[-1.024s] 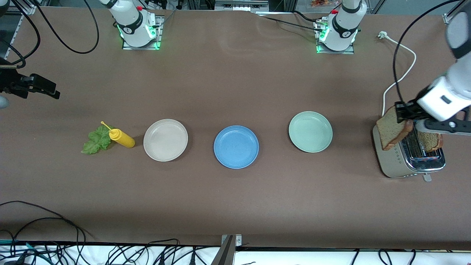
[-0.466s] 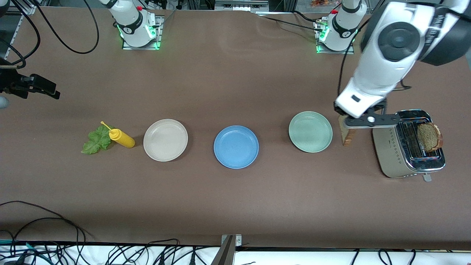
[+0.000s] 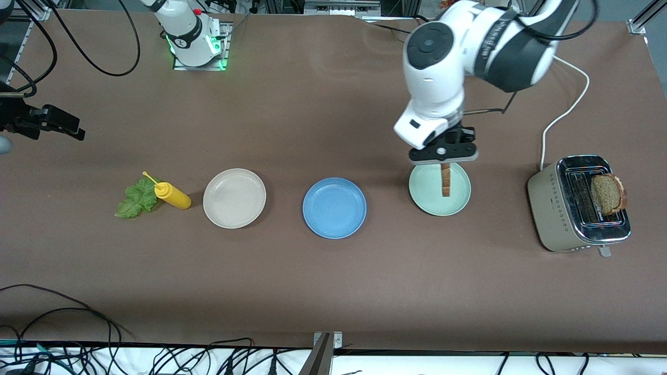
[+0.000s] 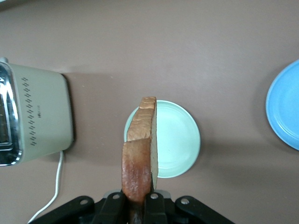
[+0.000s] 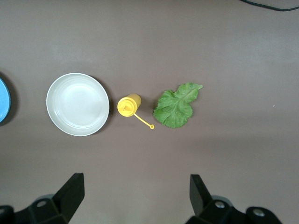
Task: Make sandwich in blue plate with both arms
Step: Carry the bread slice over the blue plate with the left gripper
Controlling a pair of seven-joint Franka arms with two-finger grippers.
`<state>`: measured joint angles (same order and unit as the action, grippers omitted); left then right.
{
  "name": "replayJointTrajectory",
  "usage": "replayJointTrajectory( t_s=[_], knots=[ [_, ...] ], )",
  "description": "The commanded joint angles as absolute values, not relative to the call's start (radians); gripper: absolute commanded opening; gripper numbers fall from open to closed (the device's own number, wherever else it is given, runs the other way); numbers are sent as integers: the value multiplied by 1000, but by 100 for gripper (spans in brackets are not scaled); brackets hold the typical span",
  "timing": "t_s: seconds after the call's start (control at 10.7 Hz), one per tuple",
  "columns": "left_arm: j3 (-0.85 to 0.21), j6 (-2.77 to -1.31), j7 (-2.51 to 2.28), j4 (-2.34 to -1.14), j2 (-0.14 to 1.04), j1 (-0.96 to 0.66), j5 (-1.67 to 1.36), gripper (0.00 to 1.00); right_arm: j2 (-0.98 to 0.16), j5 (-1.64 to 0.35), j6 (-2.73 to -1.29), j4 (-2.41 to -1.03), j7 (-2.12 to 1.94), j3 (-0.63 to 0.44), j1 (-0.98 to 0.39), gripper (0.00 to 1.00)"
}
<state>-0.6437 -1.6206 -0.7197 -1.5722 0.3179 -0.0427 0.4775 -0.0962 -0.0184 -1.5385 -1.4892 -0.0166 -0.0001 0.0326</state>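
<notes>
My left gripper (image 3: 444, 158) is shut on a brown bread slice (image 3: 446, 180) that hangs on edge over the pale green plate (image 3: 424, 190). In the left wrist view the slice (image 4: 140, 149) stands up between the shut fingers of that gripper (image 4: 138, 205). The blue plate (image 3: 334, 208) lies bare in the middle of the table. A second slice (image 3: 608, 194) sticks out of the toaster (image 3: 560, 213). A green lettuce leaf (image 3: 136, 199) lies at the right arm's end. My right gripper (image 5: 135, 193) hangs open, high above the table near the lettuce (image 5: 177, 106), with nothing in it.
A yellow squeeze bottle (image 3: 173, 196) lies against the lettuce, beside a beige plate (image 3: 234, 198). The toaster's white cord (image 3: 568, 112) runs toward the left arm's base. Cables hang along the table edge nearest the camera.
The left arm has swung from above the toaster toward the middle of the table, carrying the bread slice to over the green plate. The right arm has not moved.
</notes>
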Motion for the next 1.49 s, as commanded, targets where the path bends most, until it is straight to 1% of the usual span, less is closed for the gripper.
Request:
replayJointTrajectory(
  t_s=[0.0, 0.19, 0.47, 0.65, 0.74, 1.02, 1.21, 1.4],
  knots=[
    [-725, -1592, -811, -1496, 412, -55, 517, 0, -104, -18, -1532, -1468, -23, 0, 32, 100],
    [-788, -1598, -840, -1416, 500, -58, 518, 0, -104, -18, -1532, -1468, -21, 0, 32, 100],
    [-851, -1626, -848, -1324, 598, -66, 511, 0, -104, -18, -1532, -1468, -21, 0, 32, 100],
    [-882, -1692, -838, -1307, 644, -64, 445, 0, -103, -18, -1532, -1468, -21, 0, 32, 100],
    [-879, -1759, -836, -1308, 655, -63, 366, 0, -103, -18, -1532, -1468, -21, 0, 32, 100],
    [-880, -1920, -833, -1308, 715, -64, 336, 0, -103, -18, -1531, -1468, -21, 0, 32, 100],
    [-879, -1971, -813, -1310, 765, -64, 316, 0, -103, -18, -1531, -1468, -21, 0, 32, 100],
    [-874, -1979, -718, -1308, 816, -55, 313, 0, -103, -18, -1531, -1468, -21, 0, 32, 100]
  ],
)
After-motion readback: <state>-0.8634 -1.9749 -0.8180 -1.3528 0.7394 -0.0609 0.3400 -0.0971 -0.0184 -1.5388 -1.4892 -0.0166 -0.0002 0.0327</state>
